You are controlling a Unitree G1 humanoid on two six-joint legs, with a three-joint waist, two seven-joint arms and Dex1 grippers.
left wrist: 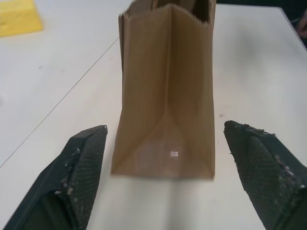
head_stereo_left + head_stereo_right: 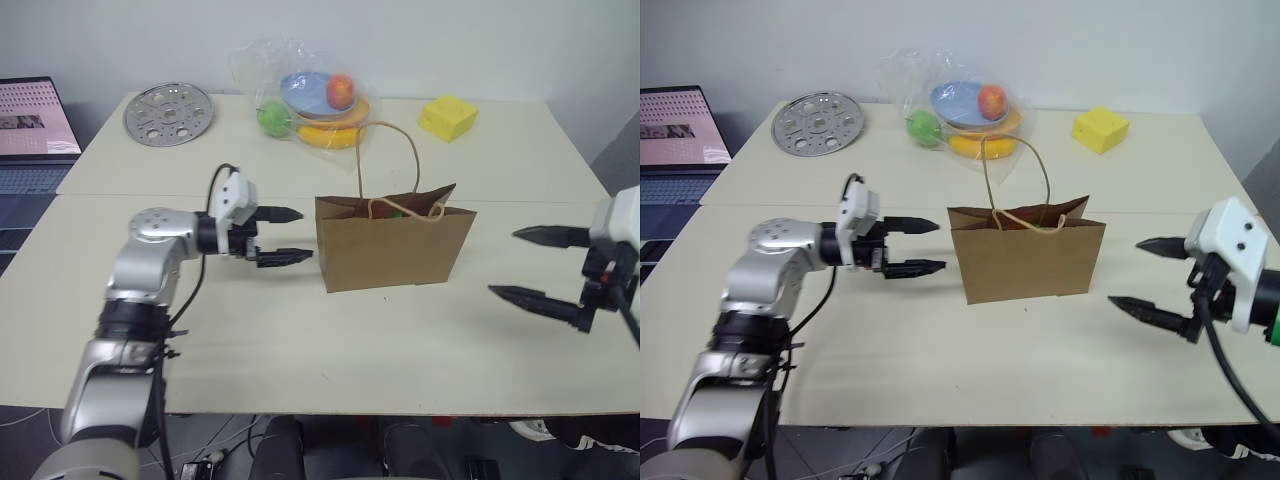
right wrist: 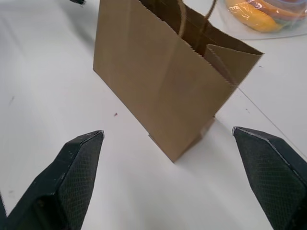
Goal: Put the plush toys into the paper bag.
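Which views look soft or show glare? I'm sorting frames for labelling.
Left wrist view: the paper bag looks soft, its base edge smeared. Right wrist view: the bag is crisper. Left eye view: the plastic wrap around the toy fruits shows pale glare.

The paper bag point(image 2: 392, 245) stood in the middle of the surface point(image 2: 300, 340), between the left gripper point(image 2: 290, 236) and right gripper point(image 2: 515, 263). A foam cube point(image 2: 447, 117) lay behind it.

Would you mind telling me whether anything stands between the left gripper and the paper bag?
Nothing visible does: the left gripper, jaws open, faces the paper bag's near end across bare table.
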